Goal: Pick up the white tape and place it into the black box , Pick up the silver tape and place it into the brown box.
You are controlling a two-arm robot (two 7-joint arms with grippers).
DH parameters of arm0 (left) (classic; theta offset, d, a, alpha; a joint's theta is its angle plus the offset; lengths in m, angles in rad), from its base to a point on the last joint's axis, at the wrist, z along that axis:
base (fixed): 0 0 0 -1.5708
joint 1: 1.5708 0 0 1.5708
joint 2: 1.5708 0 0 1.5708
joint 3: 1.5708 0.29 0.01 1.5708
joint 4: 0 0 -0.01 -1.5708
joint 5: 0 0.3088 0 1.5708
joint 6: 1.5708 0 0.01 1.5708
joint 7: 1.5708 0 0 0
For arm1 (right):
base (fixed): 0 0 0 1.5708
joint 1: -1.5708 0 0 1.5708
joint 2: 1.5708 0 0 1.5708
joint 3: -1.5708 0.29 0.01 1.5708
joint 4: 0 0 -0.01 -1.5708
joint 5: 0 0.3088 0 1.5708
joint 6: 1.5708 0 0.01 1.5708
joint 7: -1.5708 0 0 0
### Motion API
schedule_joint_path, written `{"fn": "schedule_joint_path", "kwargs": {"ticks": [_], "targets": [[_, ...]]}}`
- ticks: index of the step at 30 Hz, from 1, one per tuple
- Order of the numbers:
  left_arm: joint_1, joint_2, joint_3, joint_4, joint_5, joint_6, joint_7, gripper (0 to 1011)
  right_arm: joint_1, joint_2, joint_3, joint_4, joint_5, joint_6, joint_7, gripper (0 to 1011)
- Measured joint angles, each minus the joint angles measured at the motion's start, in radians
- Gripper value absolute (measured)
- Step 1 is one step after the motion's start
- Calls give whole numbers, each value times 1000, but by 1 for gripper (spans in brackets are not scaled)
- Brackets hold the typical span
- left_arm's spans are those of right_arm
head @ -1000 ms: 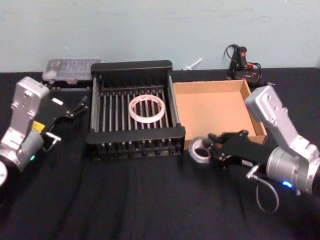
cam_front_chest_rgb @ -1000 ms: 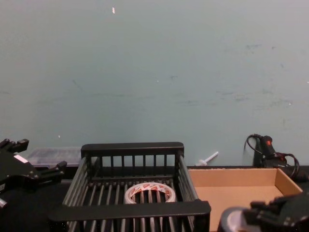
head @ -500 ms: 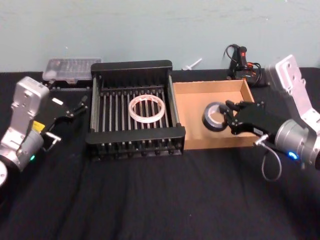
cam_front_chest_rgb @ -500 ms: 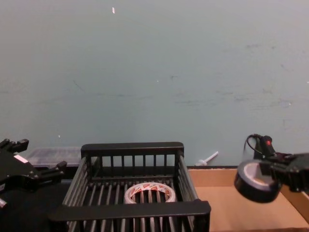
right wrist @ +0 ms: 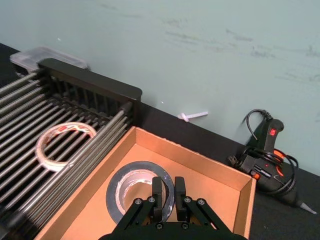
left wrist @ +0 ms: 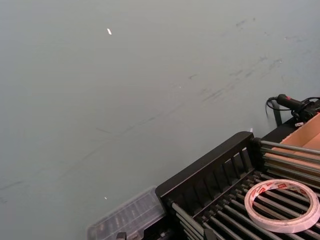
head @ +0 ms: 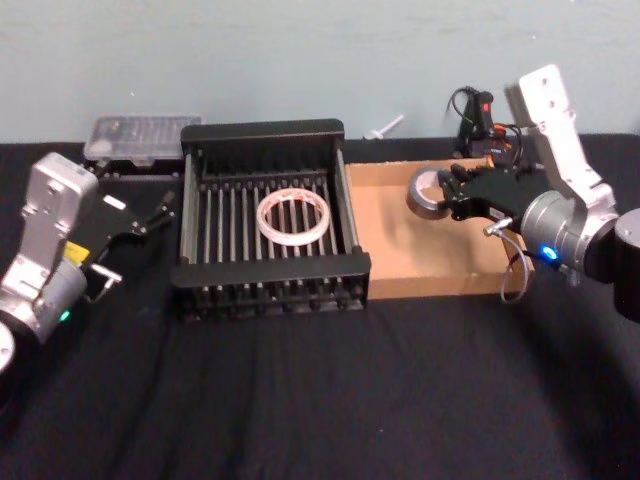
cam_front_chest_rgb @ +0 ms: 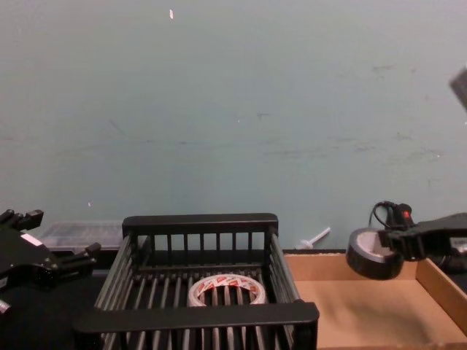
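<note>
The right gripper pinches the silver tape above the brown box — apparently clear of its floor. White tape lies in the black box; the left gripper sits spread beside it.

A pale teal wall stands behind the worktop, marked with faint scuffs and a small white fleck toward 11 o'clock. The worktop is covered in black cloth. Lighting is even.

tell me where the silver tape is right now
The silver tape is on the robot's right, held in the right pincer in the air over the back of the brown box, right of the black box.
</note>
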Motion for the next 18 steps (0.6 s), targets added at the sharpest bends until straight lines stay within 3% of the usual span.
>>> {"fn": "schedule_joint_path", "kwargs": {"ticks": [11, 18], "targets": [[0, 0, 0, 0, 0, 0, 0, 1001, 156, -104, -28, 277, -58, -21, -15, 151], [0, 0, 0, 0, 0, 0, 0, 1001, 189, -134, -30, 356, -82, -35, -22, 151]]}}
